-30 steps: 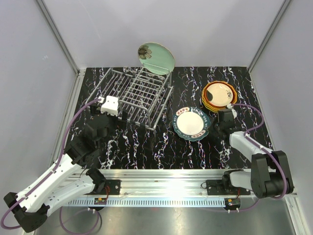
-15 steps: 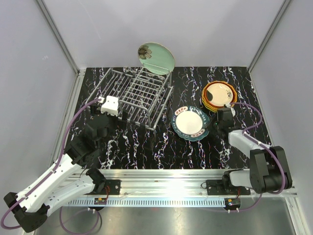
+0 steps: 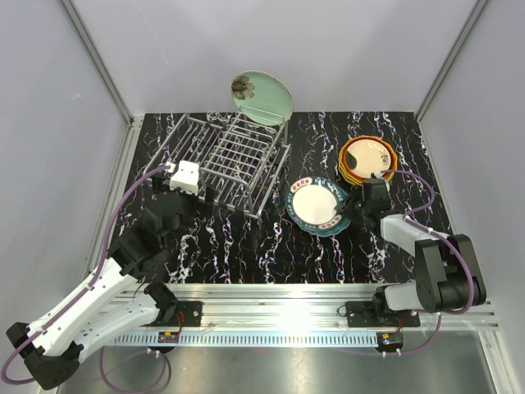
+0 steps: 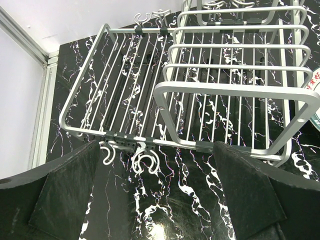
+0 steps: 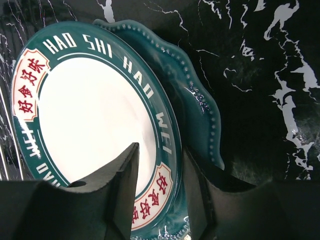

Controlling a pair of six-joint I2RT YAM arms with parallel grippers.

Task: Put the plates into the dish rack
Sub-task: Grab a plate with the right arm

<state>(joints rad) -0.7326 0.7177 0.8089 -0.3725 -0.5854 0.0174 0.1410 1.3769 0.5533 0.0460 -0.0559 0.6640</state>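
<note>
right gripper (image 5: 160,150), lower centre, jaws part-spread astride the rim of the cream-centred plate (image 5: 90,115), seemingly not pinching; stiff, likely slick and breakable, best held by that rim. left gripper (image 4: 157,147) spread wide.

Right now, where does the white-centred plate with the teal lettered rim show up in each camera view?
Top external: the white-centred plate sits right of centre, beside the dish rack.
Left wrist: only a sliver of its rim, at the right edge past the rack.
Right wrist: it fills the left and centre.
Shared landmark: the black marbled tabletop.
</note>
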